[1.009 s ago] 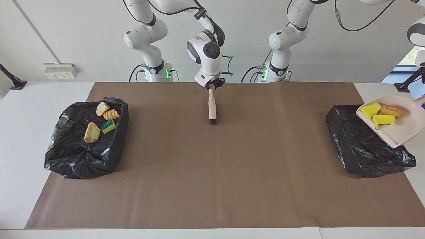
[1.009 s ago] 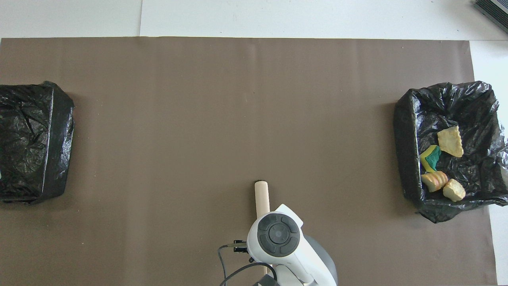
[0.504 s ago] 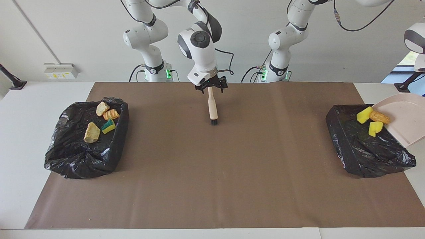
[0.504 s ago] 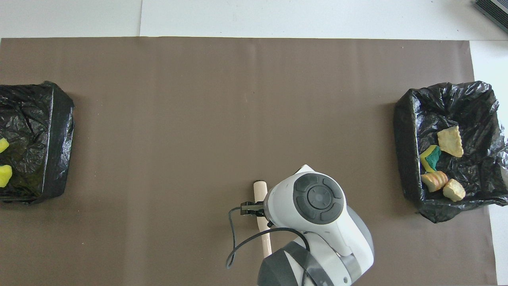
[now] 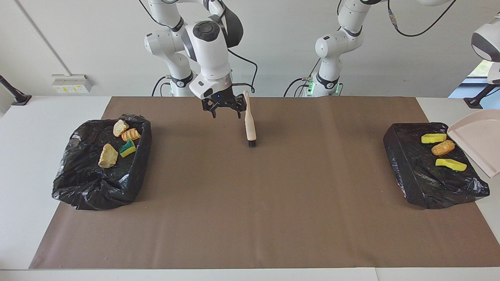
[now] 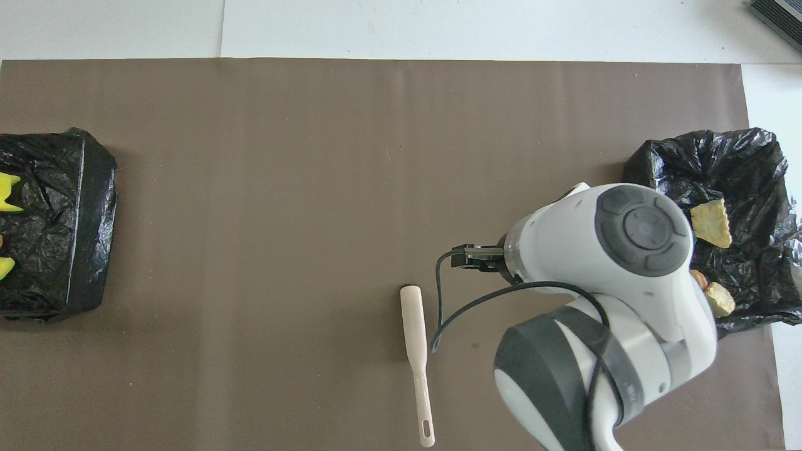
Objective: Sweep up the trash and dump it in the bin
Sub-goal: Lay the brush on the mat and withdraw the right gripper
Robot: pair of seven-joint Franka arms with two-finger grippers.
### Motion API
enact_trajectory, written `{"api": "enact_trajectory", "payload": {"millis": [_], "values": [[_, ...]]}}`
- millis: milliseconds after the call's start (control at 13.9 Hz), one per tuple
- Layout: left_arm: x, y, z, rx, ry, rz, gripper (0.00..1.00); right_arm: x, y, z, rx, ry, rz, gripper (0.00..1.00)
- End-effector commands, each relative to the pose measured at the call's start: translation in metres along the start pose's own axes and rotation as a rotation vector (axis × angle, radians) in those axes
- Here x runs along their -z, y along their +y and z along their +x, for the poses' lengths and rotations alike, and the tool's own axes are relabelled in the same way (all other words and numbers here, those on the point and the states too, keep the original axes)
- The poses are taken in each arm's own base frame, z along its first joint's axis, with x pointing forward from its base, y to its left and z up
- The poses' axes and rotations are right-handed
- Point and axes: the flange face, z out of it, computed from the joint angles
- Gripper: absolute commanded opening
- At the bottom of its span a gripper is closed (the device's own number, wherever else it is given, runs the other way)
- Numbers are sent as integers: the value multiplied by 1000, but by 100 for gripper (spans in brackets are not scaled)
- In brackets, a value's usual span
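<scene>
The beige-handled brush [image 5: 249, 121] [image 6: 416, 341] lies loose on the brown mat. My right gripper [image 5: 223, 113] hangs open and empty well above the mat, beside the brush's bristle end. The pale pink dustpan [image 5: 478, 142] is tilted in the air over the black-lined bin [image 5: 408, 168] [image 6: 62, 263] at the left arm's end; its handle and my left gripper run out of view. In that bin lie trash scraps: two yellow sponge bits [image 5: 433, 137] [image 5: 451, 164] and a brown lump [image 5: 443, 147].
A second black-lined bin [image 5: 97, 191] [image 6: 752, 163] at the right arm's end holds several scraps, among them a tan chunk [image 5: 108, 155] and a green-yellow sponge [image 5: 127, 148]. In the overhead view the right arm's wrist [image 6: 626, 250] covers part of it.
My right gripper opened, let go of the brush and moved toward the right arm's end. The dustpan tipped further and its three scraps slid into the bin below.
</scene>
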Motion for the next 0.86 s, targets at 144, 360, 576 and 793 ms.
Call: {"api": "enact_trajectory", "payload": {"millis": [144,360,576,793], "values": [[46,-11,14,-6,-10,-7,0,56,113,43,30,-26,-20,100],[63,-8,48,47,133,-82,0,105,177,49,11,6,-8,100],[85,-2,89,149,324,-146,0,159,197,37,14,-12,-101,100],[130,-3,153,282,408,-225,0,182,200,15,10,-27,-69,100]]}}
